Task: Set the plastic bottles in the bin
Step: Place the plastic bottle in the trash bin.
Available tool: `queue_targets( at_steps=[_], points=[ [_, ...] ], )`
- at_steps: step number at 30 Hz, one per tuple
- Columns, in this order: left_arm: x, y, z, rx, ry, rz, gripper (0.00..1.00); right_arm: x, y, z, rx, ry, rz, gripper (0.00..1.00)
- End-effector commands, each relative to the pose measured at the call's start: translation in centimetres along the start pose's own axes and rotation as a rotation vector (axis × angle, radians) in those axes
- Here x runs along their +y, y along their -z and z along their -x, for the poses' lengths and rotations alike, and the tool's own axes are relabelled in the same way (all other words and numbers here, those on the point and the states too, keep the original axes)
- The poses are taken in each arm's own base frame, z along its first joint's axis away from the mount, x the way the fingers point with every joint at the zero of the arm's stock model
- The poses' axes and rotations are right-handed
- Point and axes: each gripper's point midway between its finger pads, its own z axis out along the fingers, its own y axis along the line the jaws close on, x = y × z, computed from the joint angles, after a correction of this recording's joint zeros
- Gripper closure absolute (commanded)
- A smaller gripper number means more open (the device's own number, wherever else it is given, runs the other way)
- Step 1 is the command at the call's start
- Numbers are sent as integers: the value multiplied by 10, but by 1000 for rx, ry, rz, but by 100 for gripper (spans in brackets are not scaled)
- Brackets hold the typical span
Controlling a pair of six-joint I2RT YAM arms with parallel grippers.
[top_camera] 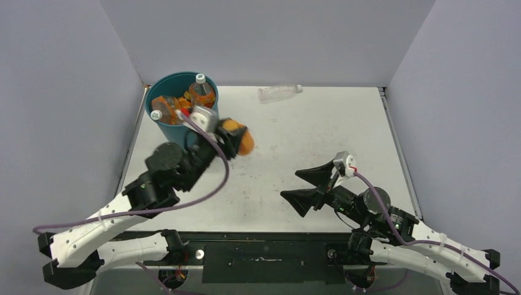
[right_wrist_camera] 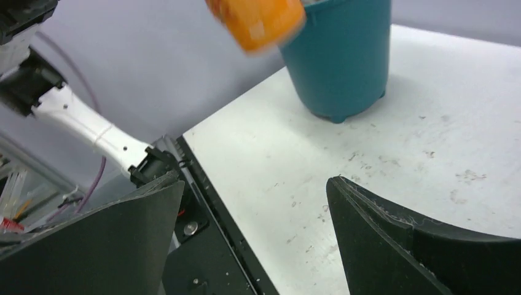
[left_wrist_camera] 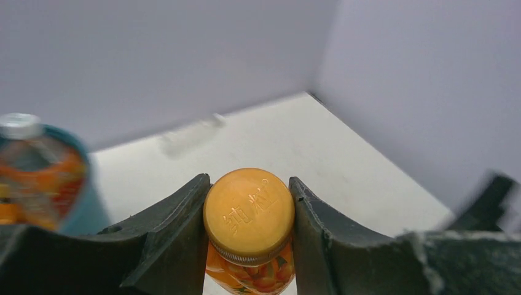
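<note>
Right claw [top_camera: 290,184] gapes; left claw [top_camera: 233,140] clamps orange bottle [top_camera: 246,142] beside bin [top_camera: 175,130], clear bottle [top_camera: 278,93] beyond.

The white desk [top_camera: 319,132] carries small dark scuffs and specks. Plain pale grey walls [top_camera: 270,37] close it in at the left, far and right. A black rail [top_camera: 264,261] runs along its near edge.
</note>
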Motion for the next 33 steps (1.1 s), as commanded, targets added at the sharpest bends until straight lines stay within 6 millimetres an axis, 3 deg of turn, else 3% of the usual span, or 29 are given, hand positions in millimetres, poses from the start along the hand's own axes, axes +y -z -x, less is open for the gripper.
queue_targets(
  at_steps=[1,4,8,14,16,19,23,29,33],
  points=[
    [108,29,97,-202,-47,379,100,-19,18,40,-145,-12,-126,10],
    [163,31,115,-238,-36,534,100,-35,21,39,-190,-24,-201,10],
    [225,17,117,-244,17,666,100,-55,20,37,-232,-38,-306,10],
    [282,-15,110,-266,7,755,100,-61,8,34,-234,-28,-342,10],
    [296,-30,107,-261,0,763,100,-64,3,28,-222,-29,-353,10],
    [322,-50,80,-190,-7,811,100,-68,-2,18,-207,-30,-365,10],
    [348,-55,52,-156,8,877,100,-71,-7,8,-193,-24,-370,10],
    [363,-59,32,-131,-21,916,100,-74,-14,0,-161,15,-375,10],
    [368,-62,32,-129,-49,925,100,-73,-17,-2,-155,19,-369,10]
  ],
)
